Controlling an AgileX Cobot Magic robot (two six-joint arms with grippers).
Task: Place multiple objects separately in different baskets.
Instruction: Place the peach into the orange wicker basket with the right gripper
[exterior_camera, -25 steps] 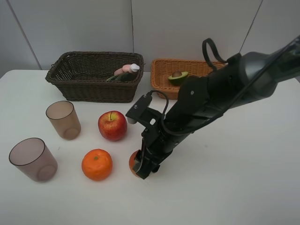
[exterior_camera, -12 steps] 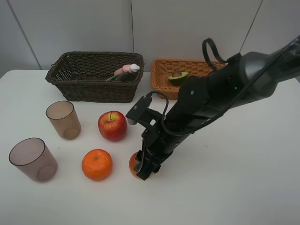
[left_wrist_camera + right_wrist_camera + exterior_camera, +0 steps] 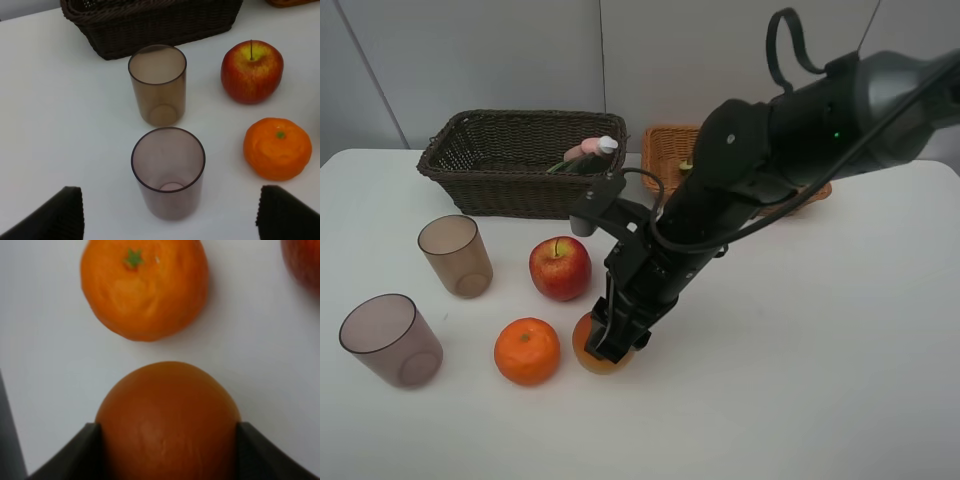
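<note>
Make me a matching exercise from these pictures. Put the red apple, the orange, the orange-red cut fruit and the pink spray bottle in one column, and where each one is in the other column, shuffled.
Things
1. red apple
2. orange
3. orange-red cut fruit
4. pink spray bottle

Places
A. inside the dark brown basket
B. loose on the table, right beside the cut fruit
C. held between the fingers of the right gripper
D. loose on the table, in front of that basket

Pairs: 1-D, 2-B, 3-C, 4-A
</note>
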